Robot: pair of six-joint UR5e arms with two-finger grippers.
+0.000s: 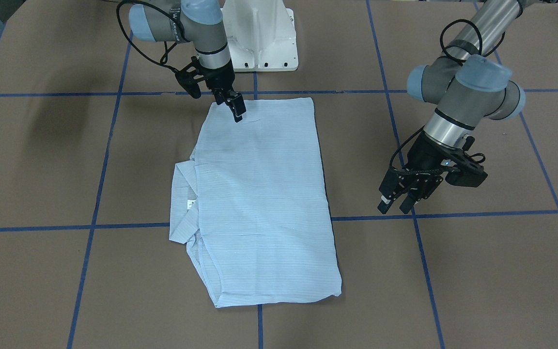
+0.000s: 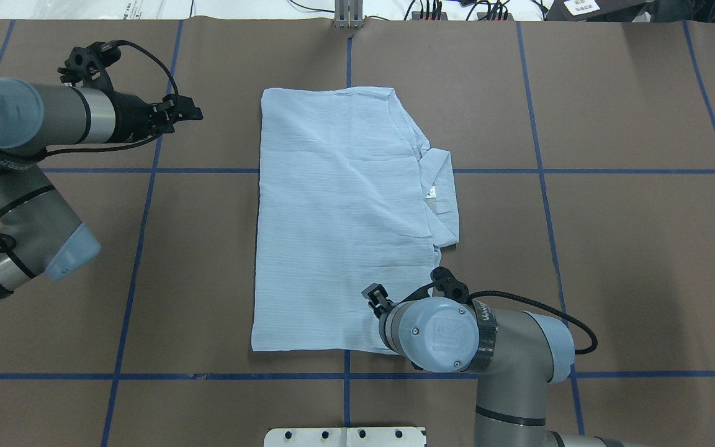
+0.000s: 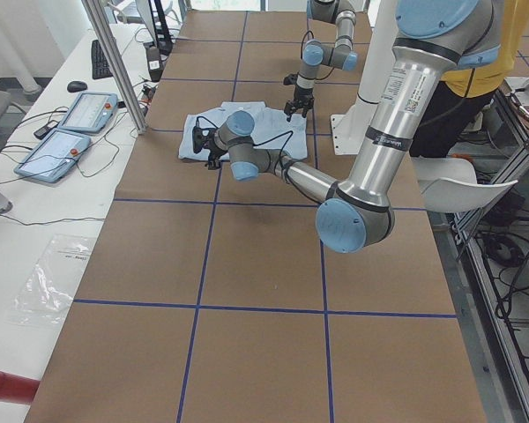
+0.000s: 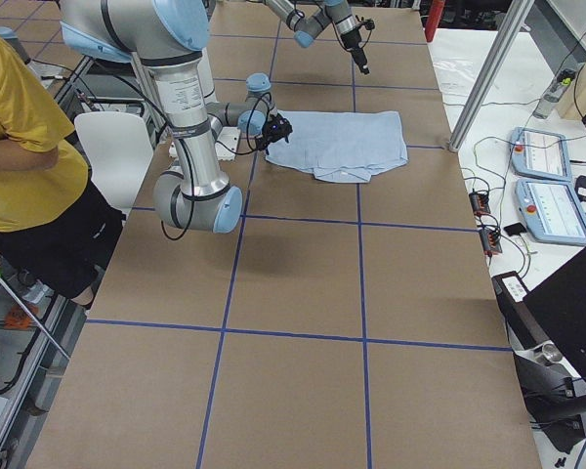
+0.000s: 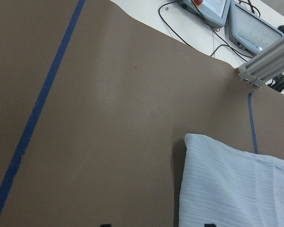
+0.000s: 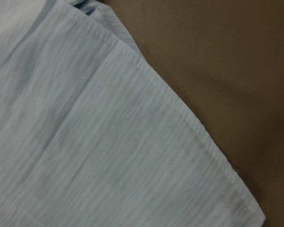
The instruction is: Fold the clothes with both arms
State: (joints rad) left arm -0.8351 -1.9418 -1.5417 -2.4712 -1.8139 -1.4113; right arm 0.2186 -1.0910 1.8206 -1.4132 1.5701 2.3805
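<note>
As right claw [image 1: 237, 115] overhangs shirt [image 1: 264, 194] edge, left claw [image 1: 395, 208] (spread) hovers.

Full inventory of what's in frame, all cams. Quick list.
shirt: 1, light blue, folded flat mid-table, collar toward the robot's right
table: 1, brown cover, under everything
tape lines: several, blue, grid on the table
pedestal base: 1, white, at the robot's table edge
control tablets: 2, grey-blue, bench past the far edge
post: 1, silver, by the tablets
chair: 1, white, beside the base
person: 1, yellow top, by the chair
left arm: 1, silver-grey, off the shirt
left tool: 1, black, open, over bare table
right arm: 1, silver-grey, over the shirt's near corner
right tool: 1, black, at the shirt's near edge, grip unclear
</note>
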